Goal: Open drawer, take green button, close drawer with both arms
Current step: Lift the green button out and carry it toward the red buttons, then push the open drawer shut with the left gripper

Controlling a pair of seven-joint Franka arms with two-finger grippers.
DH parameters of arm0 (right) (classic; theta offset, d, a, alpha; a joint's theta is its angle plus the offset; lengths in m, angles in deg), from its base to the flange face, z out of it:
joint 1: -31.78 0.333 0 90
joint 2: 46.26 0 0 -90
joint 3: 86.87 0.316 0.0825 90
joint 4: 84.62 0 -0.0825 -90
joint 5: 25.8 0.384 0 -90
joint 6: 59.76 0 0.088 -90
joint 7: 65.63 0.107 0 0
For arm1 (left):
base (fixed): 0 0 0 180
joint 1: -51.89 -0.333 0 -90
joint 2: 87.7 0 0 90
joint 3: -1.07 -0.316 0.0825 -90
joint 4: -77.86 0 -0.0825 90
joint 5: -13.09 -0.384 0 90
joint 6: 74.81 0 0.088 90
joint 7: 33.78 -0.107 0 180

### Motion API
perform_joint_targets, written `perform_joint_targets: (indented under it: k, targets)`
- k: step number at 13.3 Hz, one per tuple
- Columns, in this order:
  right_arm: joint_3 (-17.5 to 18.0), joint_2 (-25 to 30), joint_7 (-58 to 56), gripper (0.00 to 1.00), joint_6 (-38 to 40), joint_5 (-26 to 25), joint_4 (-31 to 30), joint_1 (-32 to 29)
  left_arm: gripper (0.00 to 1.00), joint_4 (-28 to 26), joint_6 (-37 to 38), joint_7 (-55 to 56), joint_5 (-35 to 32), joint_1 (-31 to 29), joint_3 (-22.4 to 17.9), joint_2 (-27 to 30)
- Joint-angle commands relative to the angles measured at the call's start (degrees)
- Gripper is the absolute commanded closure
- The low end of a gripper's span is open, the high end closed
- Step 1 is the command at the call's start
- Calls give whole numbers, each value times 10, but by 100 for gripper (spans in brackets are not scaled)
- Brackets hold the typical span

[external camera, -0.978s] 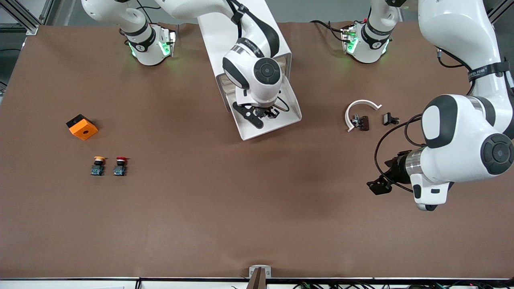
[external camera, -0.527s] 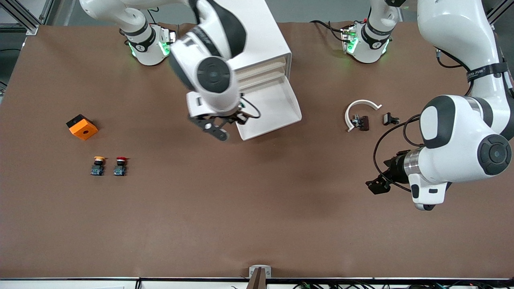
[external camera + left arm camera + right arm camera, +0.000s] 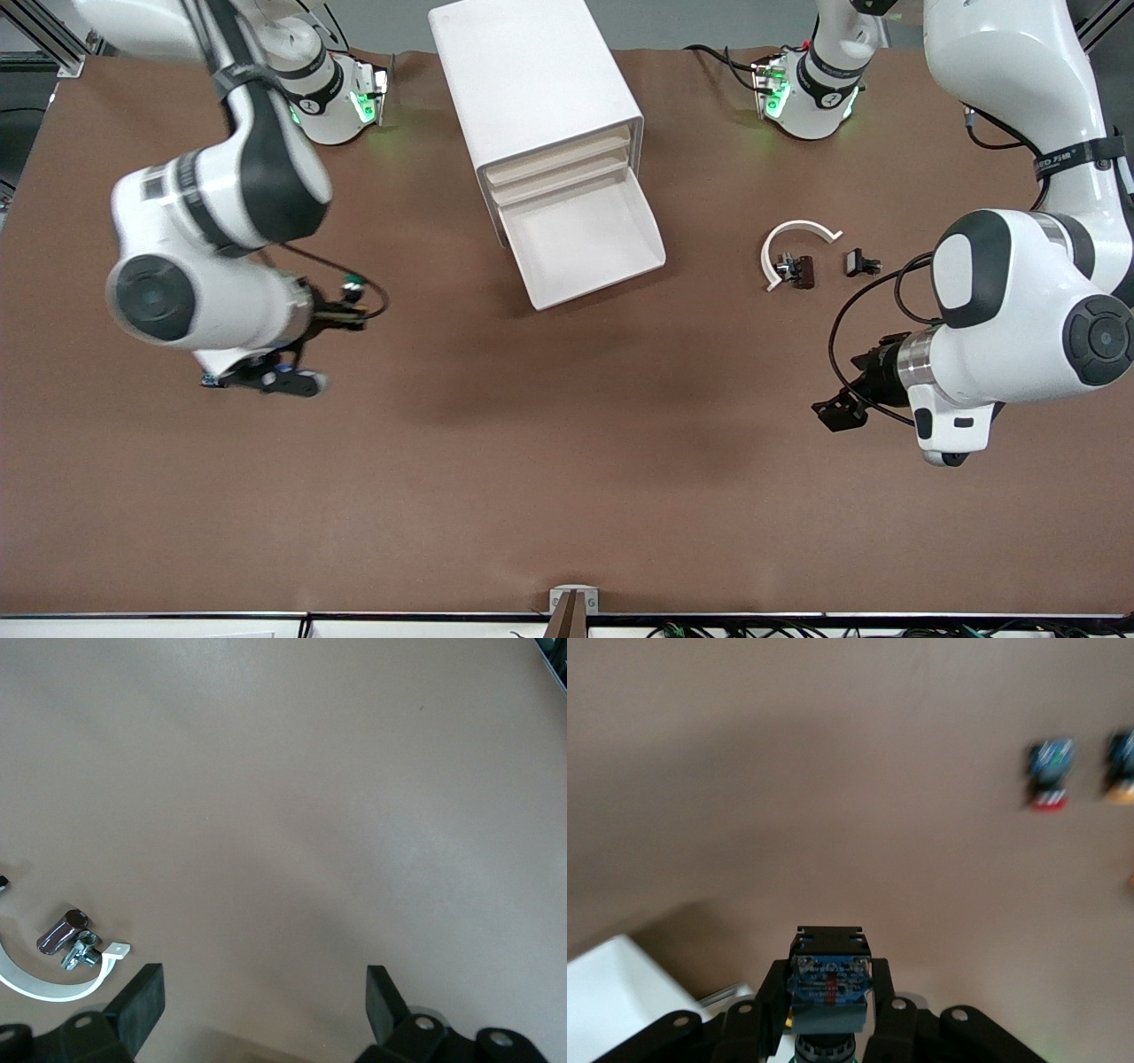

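The lowest drawer (image 3: pixel 599 282) of the white cabinet (image 3: pixel 532 80) stands pulled out, and its tray shows nothing inside. My right gripper (image 3: pixel 348 303) hangs over the table toward the right arm's end, shut on the button (image 3: pixel 354 283), whose green cap shows at its tip. In the right wrist view the button's bluish base (image 3: pixel 829 981) sits clamped between the right gripper's (image 3: pixel 830 992) fingers. My left gripper (image 3: pixel 837 413) waits open over bare table at the left arm's end, with nothing between the jaws of the left gripper (image 3: pixel 263 1003).
A red-capped button (image 3: pixel 1048 778) and a yellow-orange-capped one (image 3: pixel 1122 771) stand on the table beside the right gripper; the right arm hides them in the front view. A white curved piece (image 3: pixel 795 237) and small dark parts (image 3: pixel 861 262) lie near the left arm.
The right arm has swung from over the open drawer to the right arm's end of the table, carrying the green button. The left arm has barely moved.
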Motion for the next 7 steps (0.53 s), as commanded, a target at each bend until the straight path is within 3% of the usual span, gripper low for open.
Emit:
perform_joint_targets:
  k: [1, 4, 7]
  targets:
    - [12, 7, -100, 89, -74, -51, -57, -43, 0, -5, -18, 2, -12, 1, 0, 5]
    - [12, 6, -201, 87, -218, -70, -141, -91, 0, -5, -34, 4, -8, 1, 1, 4]
    - [12, 1, -211, 86, -327, -87, -218, -103, 0, -5, -41, 4, -5, 5, 2, 0]
